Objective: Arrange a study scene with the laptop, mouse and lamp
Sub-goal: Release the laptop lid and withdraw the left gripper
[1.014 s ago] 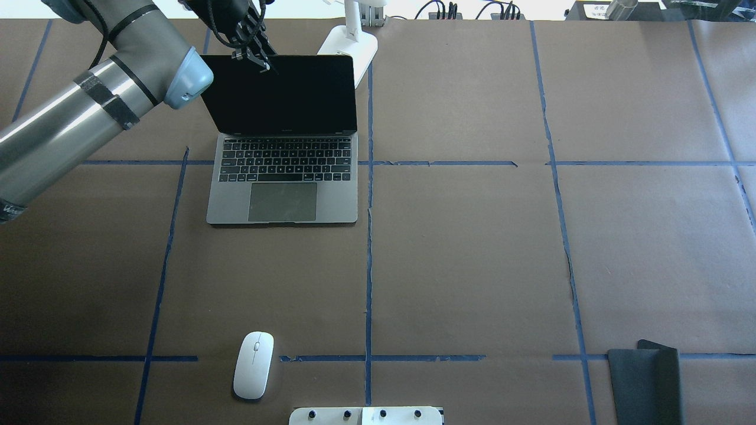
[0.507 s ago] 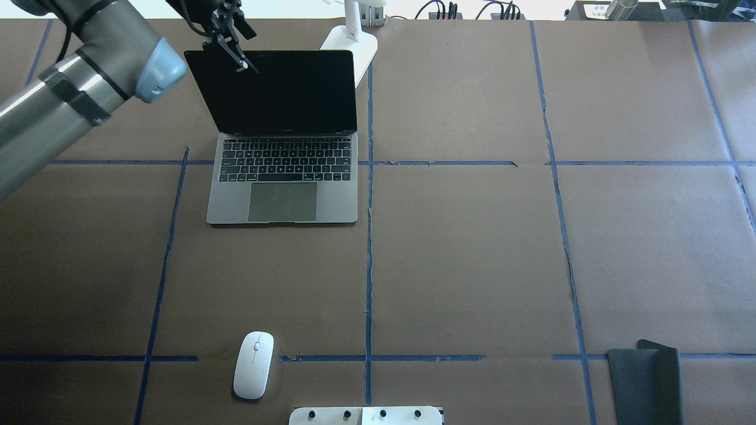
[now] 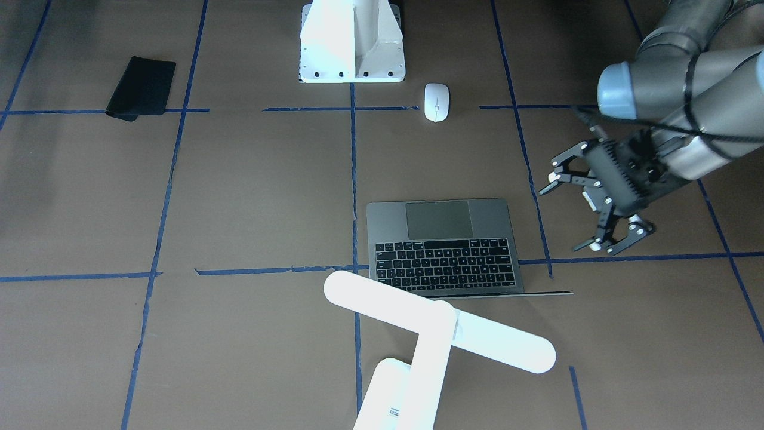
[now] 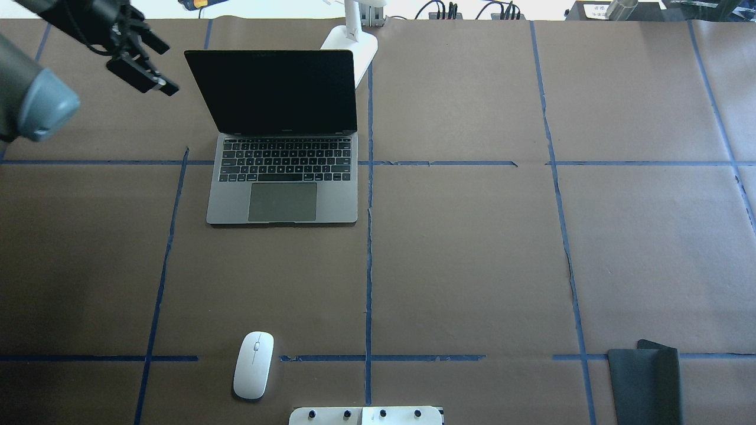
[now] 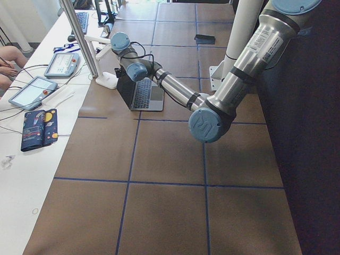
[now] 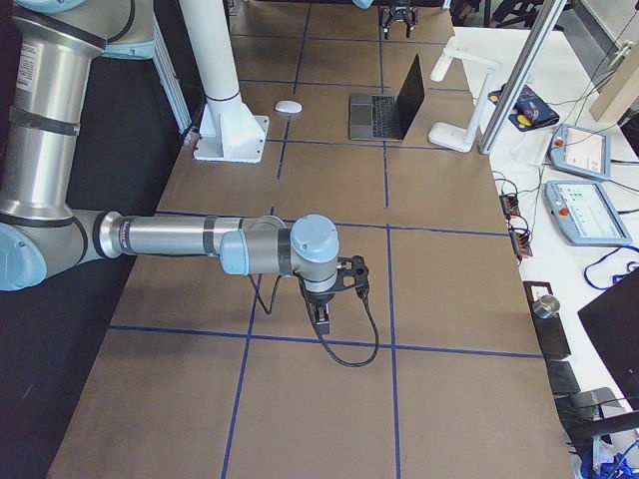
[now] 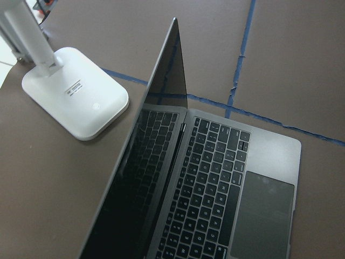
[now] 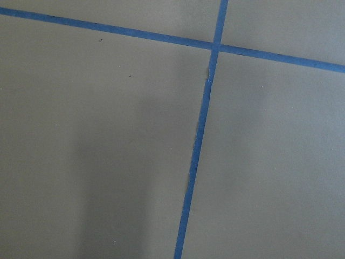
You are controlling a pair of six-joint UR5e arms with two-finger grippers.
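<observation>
The left claw (image 3: 564, 218) hangs above the table (image 4: 472, 265) with its two fingers spread wide and nothing between them. In the overhead view the left claw (image 4: 171, 69) touches nothing and is near the screen's outer edge.

The laptop (image 3: 444, 245) lies just beside this claw, on the side its fingertips point to. Its lid is open, the dark screen stands up, and the keyboard and trackpad face the robot. The left wrist view looks along the laptop (image 7: 226, 183) from the side, so the screen shows almost edge-on.

The lamp (image 3: 439, 328) stands on the far side of the laptop from the left claw. Its flat white base (image 7: 75, 91) is close to the screen's rear corner, and its bar head reaches over the table behind the screen.

The mouse (image 4: 254, 365) lies well apart from the left claw, back toward the robot and near the white pedestal (image 4: 366, 416). It rests flat beside a blue tape line (image 4: 378, 358). A black mat (image 4: 647, 383) lies farther still, across the table from this claw.

The right claw (image 6: 321, 311) hangs well above bare table, well apart from the laptop, mouse and lamp. Below it the wrist view shows only a crossing of tape lines. I cannot tell whether its fingers are spread or pressed together.
</observation>
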